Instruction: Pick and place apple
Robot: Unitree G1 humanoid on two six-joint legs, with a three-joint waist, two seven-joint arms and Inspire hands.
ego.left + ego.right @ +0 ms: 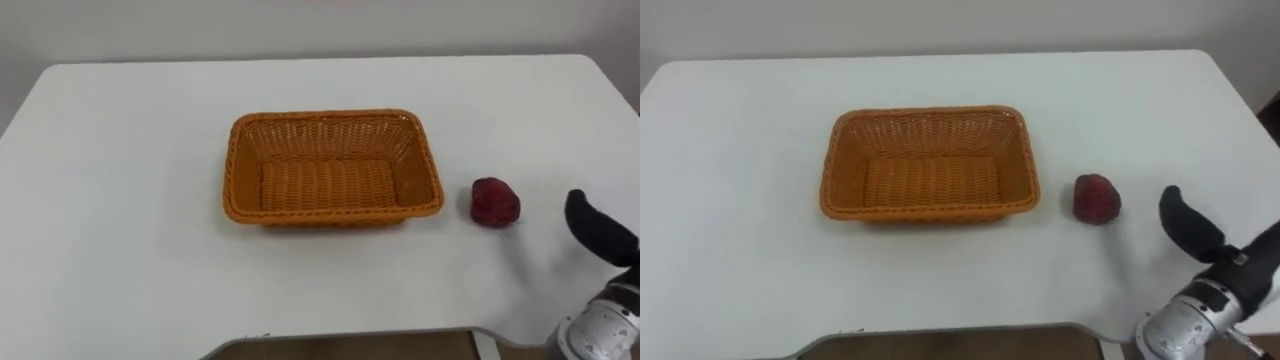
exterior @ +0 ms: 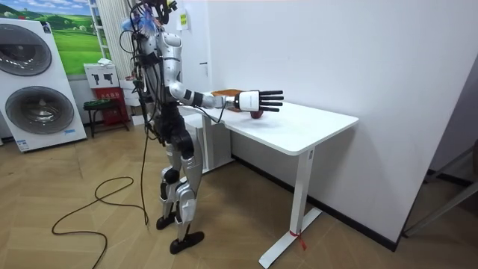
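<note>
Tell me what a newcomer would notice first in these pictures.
An orange wicker basket sits empty at the middle of the white table. A dark red apple lies to its right, apart from it. The robot's right hand hovers open beside the apple, not touching it.

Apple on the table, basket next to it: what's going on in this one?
The robot stands at the white table with its right hand stretched out, fingers straight, holding nothing. The hand is just right of the red apple and apart from it. The apple lies on the table, right of the empty orange wicker basket, not yet picked up.
</note>
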